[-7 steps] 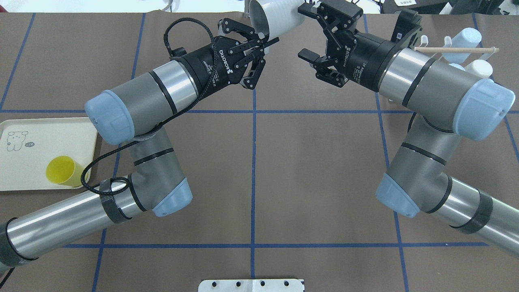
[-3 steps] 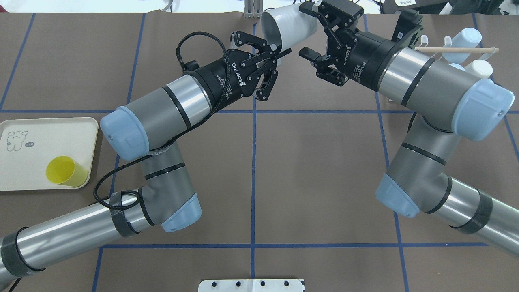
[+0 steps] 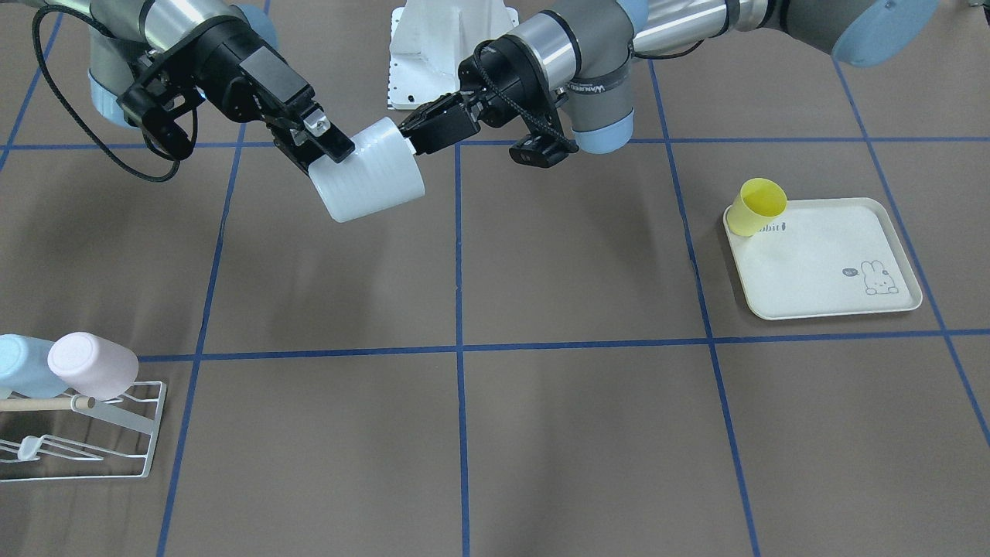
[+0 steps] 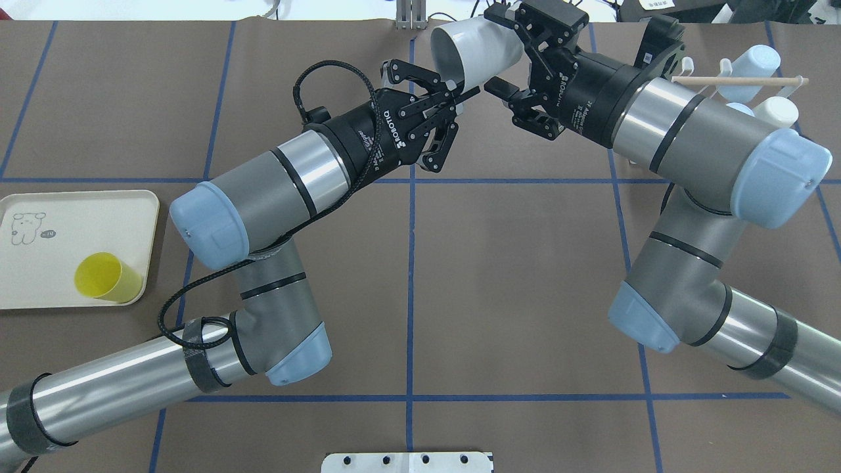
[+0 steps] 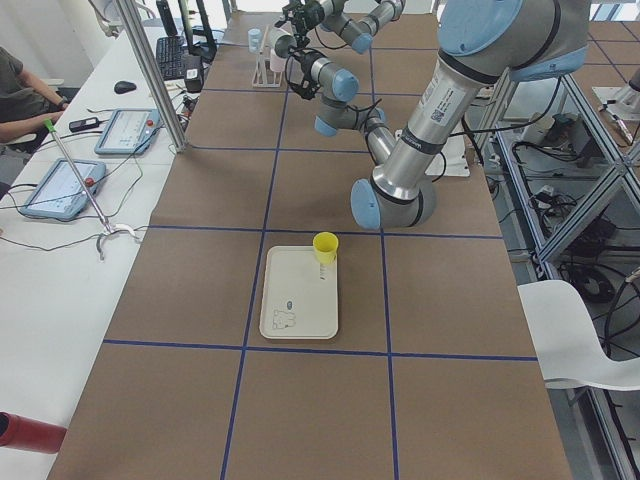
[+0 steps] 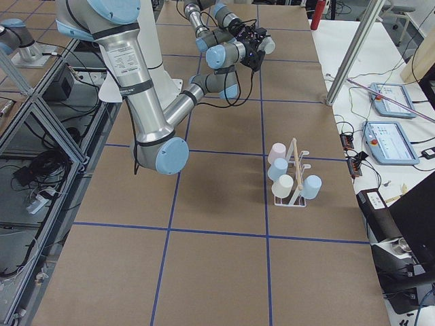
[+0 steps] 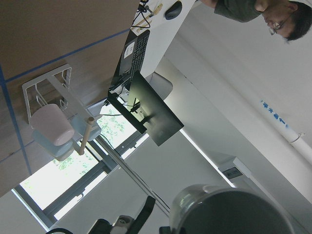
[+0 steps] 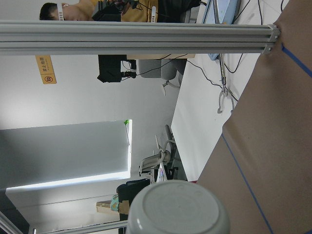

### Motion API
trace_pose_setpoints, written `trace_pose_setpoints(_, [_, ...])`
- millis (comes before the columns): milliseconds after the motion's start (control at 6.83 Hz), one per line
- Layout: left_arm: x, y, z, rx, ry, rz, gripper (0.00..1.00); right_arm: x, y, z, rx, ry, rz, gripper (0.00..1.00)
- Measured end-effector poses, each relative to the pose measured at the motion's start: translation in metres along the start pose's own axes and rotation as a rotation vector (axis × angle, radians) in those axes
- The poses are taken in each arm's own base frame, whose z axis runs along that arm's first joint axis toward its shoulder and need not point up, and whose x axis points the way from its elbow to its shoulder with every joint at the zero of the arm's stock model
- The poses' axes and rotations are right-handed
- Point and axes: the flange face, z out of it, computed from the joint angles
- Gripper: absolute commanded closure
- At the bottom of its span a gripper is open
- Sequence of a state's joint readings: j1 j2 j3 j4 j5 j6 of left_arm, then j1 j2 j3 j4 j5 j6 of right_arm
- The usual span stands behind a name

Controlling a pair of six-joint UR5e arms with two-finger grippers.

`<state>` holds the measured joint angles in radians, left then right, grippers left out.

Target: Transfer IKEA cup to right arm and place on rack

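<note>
Over the last second the left tool [image 4: 460, 94] has carried the white IKEA cup [image 4: 476, 49] across, in mid-air above the far middle of the worktop [image 4: 512, 276], until its closed end sits between the fingers of the right tool [image 4: 496, 47]. The left tool stays clenched on the rim, one finger inside and one outside, leaving the body free for the taker. The right tool looks spread and not yet clamped, so I judge the handover unfinished, with the rack [image 4: 736, 79] waiting just beyond.

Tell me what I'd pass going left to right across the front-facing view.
rack → right tool → white cup → left tool → yellow cup
</note>
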<state>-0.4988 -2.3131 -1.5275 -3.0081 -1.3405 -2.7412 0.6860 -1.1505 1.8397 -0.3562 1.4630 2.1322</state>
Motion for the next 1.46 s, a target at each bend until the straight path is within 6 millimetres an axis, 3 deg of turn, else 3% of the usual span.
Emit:
trace_pose_setpoints(1024, [-0.016, 0.007, 0.001, 0.001, -0.001, -0.016, 1.00, 0.004, -0.002, 0.002, 0.008, 0.004, 0.000, 0.05])
trace_pose_setpoints(1171, [-0.016, 0.007, 0.002, 0.001, -0.001, -0.017, 1.00, 0.004, -0.001, 0.002, 0.007, 0.005, 0.000, 0.28])
trace_pose_setpoints(1317, [-0.016, 0.007, 0.002, 0.000, -0.001, -0.017, 0.98, 0.004, -0.001, 0.002, 0.007, 0.006, 0.001, 0.87])
trace_pose_setpoints(1463, [-0.015, 0.008, 0.002, -0.001, 0.001, -0.017, 0.01, 0.005, -0.001, 0.002, 0.007, 0.009, 0.002, 1.00])
